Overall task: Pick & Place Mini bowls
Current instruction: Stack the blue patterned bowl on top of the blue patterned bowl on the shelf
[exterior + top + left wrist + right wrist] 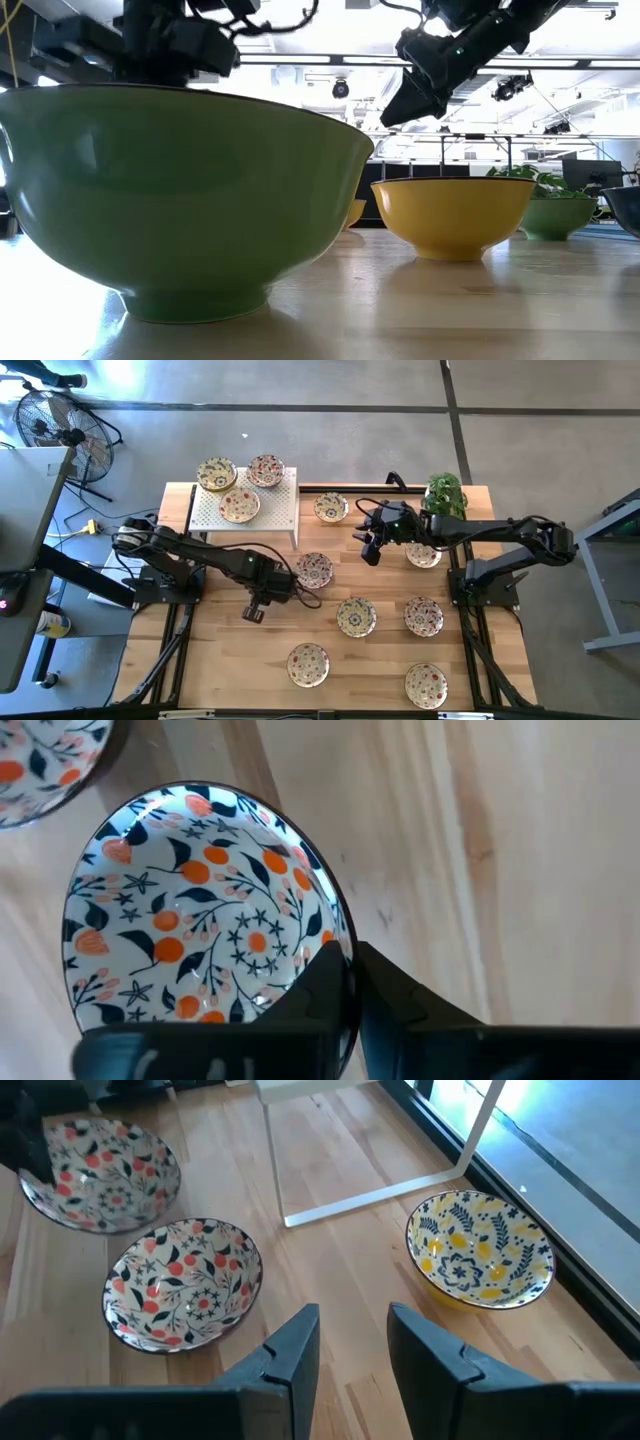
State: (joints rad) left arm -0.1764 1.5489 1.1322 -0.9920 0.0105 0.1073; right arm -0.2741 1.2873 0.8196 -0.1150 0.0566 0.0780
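Observation:
Several mini bowls lie right side up on the wooden table [230, 650]. My left gripper [350, 965] points straight down, shut on a red-flowered mini bowl [200, 910]. In the high view that arm [270, 575] hides this bowl, which the right wrist view shows as the farther bowl [100, 1170]. Another red mini bowl [315, 569] lies just beside it. My right gripper [352, 1330] hovers open over bare wood between that bowl [183, 1283] and a yellow mini bowl [478, 1258], with nothing between its fingers. My left gripper holds the mini bowl by its rim [343, 925]. One finger [315, 985] is inside the bowl and the other finger [400, 995] is outside. The fingers come from above, pointing down. The bowl lies level, and its base is lifted off the table.
A white perforated rack [270, 520] at the far left carries three mini bowls, and its leg [290, 1220] stands near the red bowl. More mini bowls [356, 616] lie across the near half. A green plant [445, 492] stands at the far right. Two bowls [455, 215] fill the low view.

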